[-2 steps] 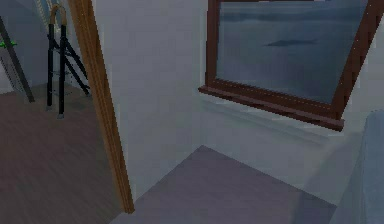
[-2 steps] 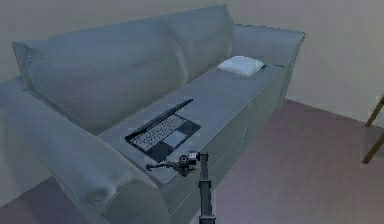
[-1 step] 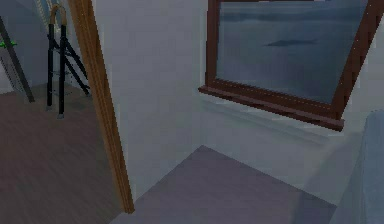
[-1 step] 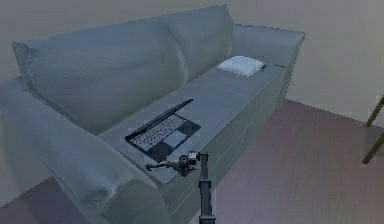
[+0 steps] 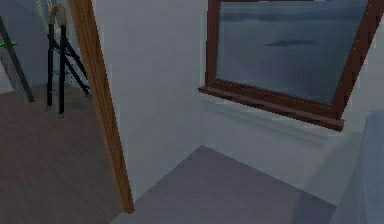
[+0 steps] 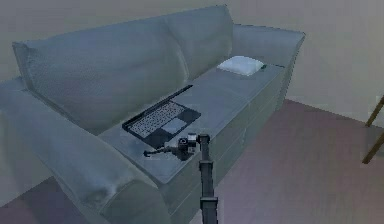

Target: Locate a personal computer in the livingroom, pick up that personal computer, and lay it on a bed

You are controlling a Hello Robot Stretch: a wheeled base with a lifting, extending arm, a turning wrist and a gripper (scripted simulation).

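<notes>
Tool (image 6: 160, 152) at the arm's end, low over the sofa (image 6: 90, 70) seat; whether it holds anything cannot be told. Laptop (image 6: 160, 118) lies on the seat just beyond it, toward the backrest, long axis roughly along the cushions.

The sofa (image 6: 110, 70) is grey-blue, the laptop (image 6: 160, 120) black, the cushion (image 6: 241, 66) white.

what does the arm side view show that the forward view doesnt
Arm side view: a grey sofa with an open laptop and a white cushion on its seat, plus the arm and hand by the laptop. Forward view: a wood-framed window, a wooden door post and a dark stepladder beyond it. Both: pale wall and greyish floor.
</notes>
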